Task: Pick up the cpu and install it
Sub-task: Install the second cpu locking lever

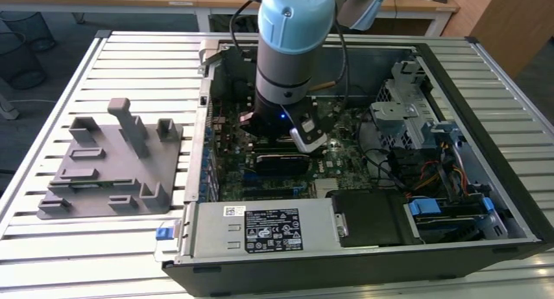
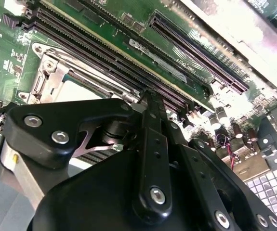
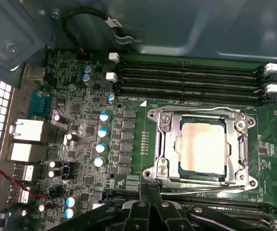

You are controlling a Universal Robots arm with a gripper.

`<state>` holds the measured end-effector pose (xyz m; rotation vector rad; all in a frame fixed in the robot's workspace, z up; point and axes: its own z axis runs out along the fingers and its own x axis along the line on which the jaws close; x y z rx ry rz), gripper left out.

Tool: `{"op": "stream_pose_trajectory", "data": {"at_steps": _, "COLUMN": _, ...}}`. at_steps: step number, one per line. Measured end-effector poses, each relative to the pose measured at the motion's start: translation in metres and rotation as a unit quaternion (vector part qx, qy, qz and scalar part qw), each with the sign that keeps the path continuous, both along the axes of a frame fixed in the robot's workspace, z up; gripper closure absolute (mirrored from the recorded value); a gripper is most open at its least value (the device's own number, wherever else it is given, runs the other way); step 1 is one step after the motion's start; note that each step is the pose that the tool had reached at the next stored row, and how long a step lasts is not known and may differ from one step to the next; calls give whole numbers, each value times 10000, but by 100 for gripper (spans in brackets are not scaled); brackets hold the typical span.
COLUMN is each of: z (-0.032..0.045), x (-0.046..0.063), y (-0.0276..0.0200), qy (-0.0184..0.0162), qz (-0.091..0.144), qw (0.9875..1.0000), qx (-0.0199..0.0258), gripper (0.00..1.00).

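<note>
Black linkage bars of the gripper (image 3: pixel 150 211) crowd the near edge of the first wrist view, and the fingers are pressed together. Just past them lies the cpu (image 3: pixel 203 145), its pale metal top sitting flat inside the silver socket frame (image 3: pixel 163 139) on the green motherboard (image 3: pixel 128 139), with the frame's rails close around all four of its edges. Beyond the socket run four long dark memory slots (image 3: pixel 191 79), and beyond those the grey case wall (image 3: pixel 177 24). In the exterior view the arm (image 1: pixel 290 59) reaches straight down into the open computer case (image 1: pixel 510 202), whose walls and the drive cage (image 1: pixel 407 111) at the exterior view's right hem it in. Outside the case, toward the exterior view's left, the grey holder tray (image 1: pixel 113 176) rests on the slatted table (image 1: pixel 52 260), with open room around it.
</note>
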<state>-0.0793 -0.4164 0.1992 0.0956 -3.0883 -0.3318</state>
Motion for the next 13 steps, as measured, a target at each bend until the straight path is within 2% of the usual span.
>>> {"op": "stream_pose_trajectory", "data": {"at_steps": 7, "z": -31, "x": 0, "y": -1, "qy": 0, "qz": 0, "qw": 9999, "qx": 149, "gripper": 89}}
{"op": "stream_pose_trajectory", "data": {"at_steps": 13, "z": -52, "x": -1, "y": -1, "qy": 1, "qz": 0, "qw": 9997, "qx": 246, "gripper": 89}}
